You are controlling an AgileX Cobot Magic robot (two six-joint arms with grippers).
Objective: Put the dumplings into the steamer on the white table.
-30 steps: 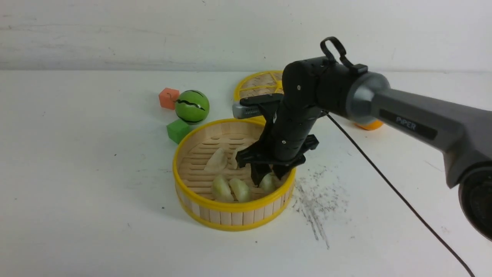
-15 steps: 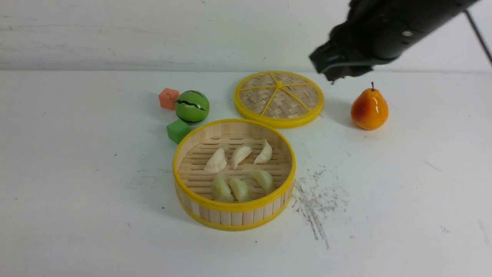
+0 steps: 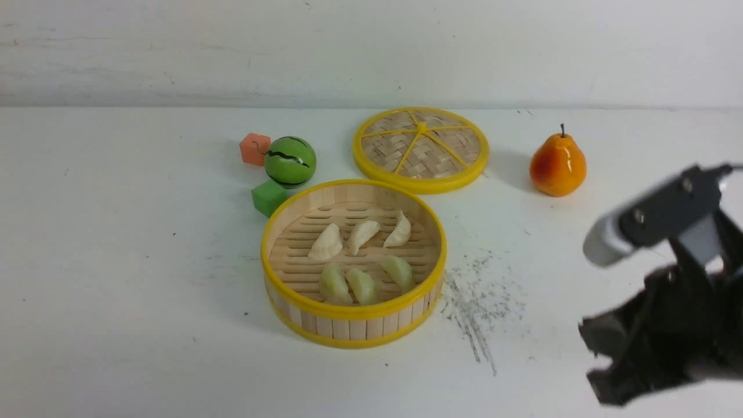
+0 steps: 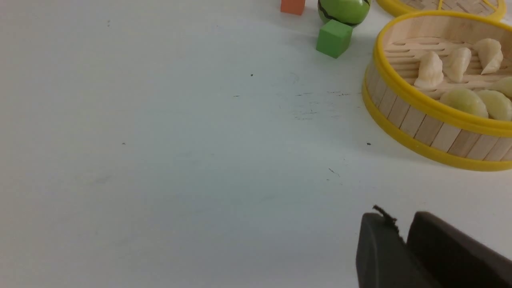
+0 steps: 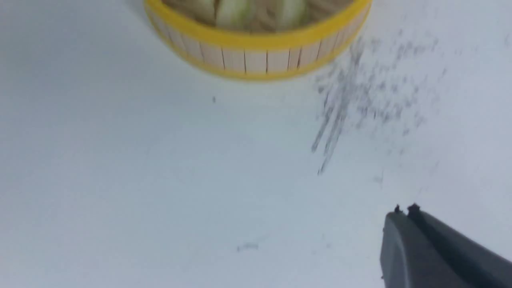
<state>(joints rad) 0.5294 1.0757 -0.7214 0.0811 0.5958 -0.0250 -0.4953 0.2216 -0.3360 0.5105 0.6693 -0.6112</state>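
Dumplings (image 3: 363, 258): all six inside the steamer (image 3: 353, 313), three cream-white toward 12 o'clock, three pale green toward 6 o'clock; none left on the table (image 3: 116, 261).
Task progress: judged complete, nothing more to load.
Right end effector (image 3: 603, 371): at 4 o'clock from the steamer, well apart from it, blurred in the front view; fingers pressed together in the right wrist view, nothing between them.
Left end effector (image 4: 404, 248): out of the front view; tips close together in the left wrist view with a thin gap, nothing held.
Risk, steamer: sweeping low past the 4 o'clock rim could nudge the basket and tip dumplings out; cause, a fast, low arm path.
Risk, lid (image 3: 421, 148): lying flat at 1 o'clock, just beside the steamer; a knock could slide it against the rim.
Risk, pear (image 3: 557, 165): upright at 2 o'clock, closest loose thing to the right arm, likely to topple or roll if clipped.
Risk, watermelon ball (image 3: 290, 161): at 11 o'clock, touching or nearly touching the orange cube (image 3: 255, 148) and green cube (image 3: 269, 197); rolls easily if brushed by the left arm.
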